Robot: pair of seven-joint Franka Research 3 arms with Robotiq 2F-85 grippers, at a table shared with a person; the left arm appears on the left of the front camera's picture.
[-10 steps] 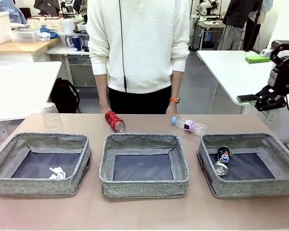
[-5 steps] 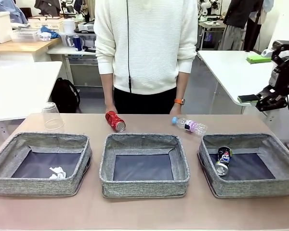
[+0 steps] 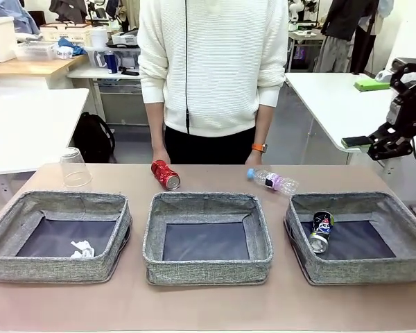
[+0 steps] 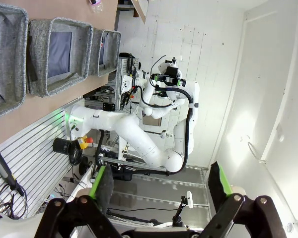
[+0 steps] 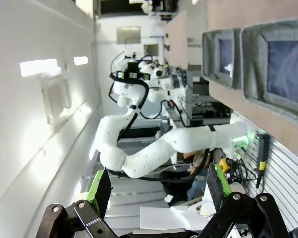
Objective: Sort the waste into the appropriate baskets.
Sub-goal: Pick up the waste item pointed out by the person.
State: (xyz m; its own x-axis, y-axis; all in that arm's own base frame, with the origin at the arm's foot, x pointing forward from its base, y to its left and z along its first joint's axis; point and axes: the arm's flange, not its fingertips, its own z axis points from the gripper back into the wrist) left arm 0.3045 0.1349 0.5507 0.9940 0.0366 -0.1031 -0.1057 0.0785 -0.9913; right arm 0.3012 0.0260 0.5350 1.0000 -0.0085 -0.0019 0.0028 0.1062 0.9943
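Front view: the red can point(image 3: 165, 174) lies on its side on the table point(image 3: 208, 305), just beyond the middle basket point(image 3: 204, 202), its long axis slanting toward that basket's far left corner. The bottle point(image 3: 273, 181) lies beyond the gap between the middle and right basket point(image 3: 360, 201), cap pointing to the robot's left. The cup point(image 3: 75, 168) stands upside down past the left basket point(image 3: 55, 201), which holds the paper wad point(image 3: 81, 249); the dark can point(image 3: 321, 232) sits in the right one. Your right arm point(image 3: 405, 111) hangs high at the right edge, so I'd call it nearer the bottle.

Left wrist view: your left gripper point(image 4: 161, 191) is spread wide, pinching nothing, aimed off the table, with the baskets away at upper left.

Right wrist view: your right gripper point(image 5: 156, 191) is likewise gaping and empty, with the baskets off at upper right
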